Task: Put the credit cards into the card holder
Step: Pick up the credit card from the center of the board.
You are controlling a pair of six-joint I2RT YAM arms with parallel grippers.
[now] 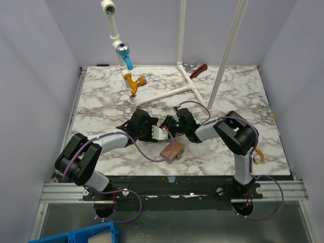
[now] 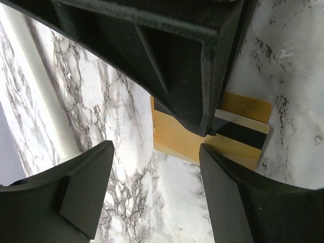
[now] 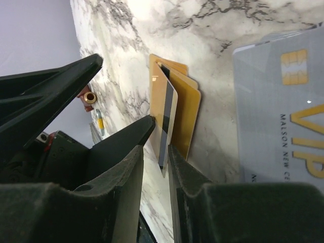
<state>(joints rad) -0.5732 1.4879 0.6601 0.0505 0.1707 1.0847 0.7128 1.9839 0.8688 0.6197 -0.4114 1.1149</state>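
Observation:
The tan-brown card holder (image 1: 172, 150) lies near the table's front edge, just in front of both grippers. My right gripper (image 3: 162, 134) is closing on a gold credit card with a dark stripe (image 3: 163, 101), which is tilted up on edge above other gold cards (image 3: 188, 111). A silvery-grey card marked VIP (image 3: 283, 116) lies flat beside them. My left gripper (image 2: 156, 147) stands open over bare marble, nothing between its fingers. Just beyond it sits the striped gold card (image 2: 240, 135), with one of the right gripper's fingers (image 2: 197, 101) on it. In the top view the left gripper (image 1: 161, 133) and right gripper (image 1: 170, 126) nearly touch.
A white pipe frame (image 1: 182, 88) with a blue and orange fitting (image 1: 132, 81) stands at the back of the table. A red-handled tool (image 1: 199, 70) lies at the far edge. A yellow object (image 1: 259, 154) sits by the right arm's base. Blue bins (image 1: 76, 235) are below the table.

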